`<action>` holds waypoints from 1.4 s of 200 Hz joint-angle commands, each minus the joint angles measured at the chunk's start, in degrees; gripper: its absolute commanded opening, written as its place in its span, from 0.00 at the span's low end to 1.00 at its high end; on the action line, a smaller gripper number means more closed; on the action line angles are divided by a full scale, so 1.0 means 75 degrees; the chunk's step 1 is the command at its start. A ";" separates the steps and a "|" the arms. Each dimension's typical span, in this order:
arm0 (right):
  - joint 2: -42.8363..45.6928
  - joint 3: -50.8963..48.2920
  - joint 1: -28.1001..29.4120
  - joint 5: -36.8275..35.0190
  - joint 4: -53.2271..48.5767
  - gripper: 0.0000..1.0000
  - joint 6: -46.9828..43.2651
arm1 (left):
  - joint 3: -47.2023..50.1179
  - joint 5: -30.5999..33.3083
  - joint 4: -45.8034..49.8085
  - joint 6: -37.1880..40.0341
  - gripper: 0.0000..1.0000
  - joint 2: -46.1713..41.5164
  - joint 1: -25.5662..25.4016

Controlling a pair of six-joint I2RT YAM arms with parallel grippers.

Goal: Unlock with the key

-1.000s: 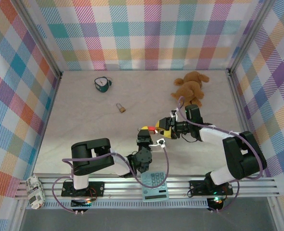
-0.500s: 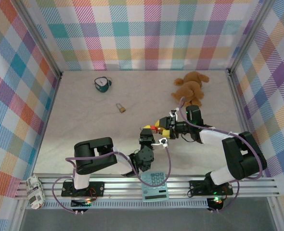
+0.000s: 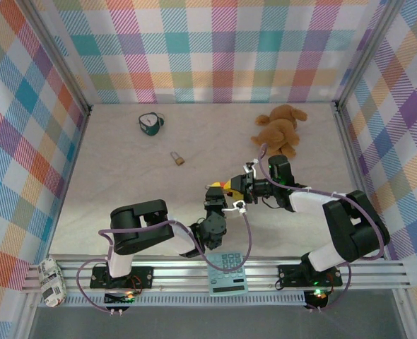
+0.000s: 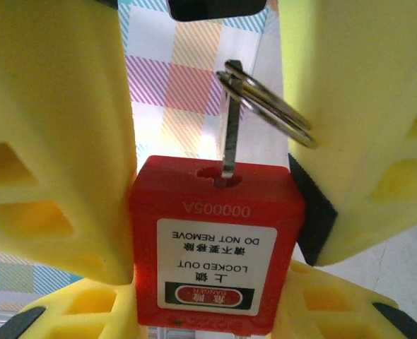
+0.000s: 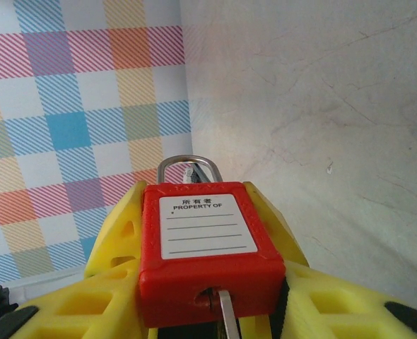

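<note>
Plainly, key (image 4: 227,141) sits in red padlock (image 4: 215,205).

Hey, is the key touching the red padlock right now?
Touching. The left wrist view shows the key with its blade sunk straight into the red padlock, with no gap where it enters. The right wrist view shows the same.

The key (image 4: 227,145) sat in the keyhole of the held padlock (image 4: 215,244), mid-table (image 3: 124,198). From there a loose padlock (image 3: 177,158) lay at ten o'clock, a plush bear (image 3: 279,129) at one, a calculator (image 3: 227,272) at six
</note>
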State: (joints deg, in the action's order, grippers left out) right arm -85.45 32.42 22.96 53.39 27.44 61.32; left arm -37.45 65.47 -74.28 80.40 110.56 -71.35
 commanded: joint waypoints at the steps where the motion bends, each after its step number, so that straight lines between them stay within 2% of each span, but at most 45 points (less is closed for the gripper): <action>1: 0.0003 -0.0009 0.0047 -0.0117 0.0359 0.42 0.0096 | -0.0104 -0.0093 -0.0397 -0.0074 0.08 -0.0006 0.0023; 41: 0.0063 0.0036 0.0056 -0.0297 0.0421 0.42 0.0176 | 0.0006 -0.0084 -0.0397 -0.0103 0.09 -0.0126 -0.0044; 76: 0.0020 0.0111 0.0057 -0.0328 0.0749 0.59 0.0469 | 0.0015 -0.0061 -0.0408 -0.0093 0.08 -0.0071 -0.0091; 94: -0.0031 0.0140 0.0053 -0.0371 0.0837 0.61 0.0565 | 0.0002 -0.0058 -0.0409 -0.0091 0.08 -0.0070 -0.0114; 176: 0.0034 0.0186 0.0085 -0.0387 0.0627 0.40 0.0485 | -0.0075 -0.0018 -0.0408 -0.0021 0.09 -0.0093 -0.0124; 219: 0.0202 0.0333 0.0083 -0.0531 0.0360 0.39 0.0312 | -0.0033 0.0126 -0.0397 -0.0069 0.27 -0.0273 -0.0161; 253: 0.0189 0.0777 0.0045 -0.0593 -0.0406 0.38 -0.0078 | 0.0123 0.0296 -0.0397 -0.0343 0.58 -0.0462 -0.0221; 280: 0.0065 0.1106 0.0009 -0.0604 -0.0672 0.38 -0.0187 | 0.0348 0.0501 -0.0397 -0.0731 0.75 -0.0659 -0.0348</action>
State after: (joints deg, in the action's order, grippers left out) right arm -85.56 37.50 23.27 49.10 24.82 62.54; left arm -36.56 67.11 -75.29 78.41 108.60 -72.93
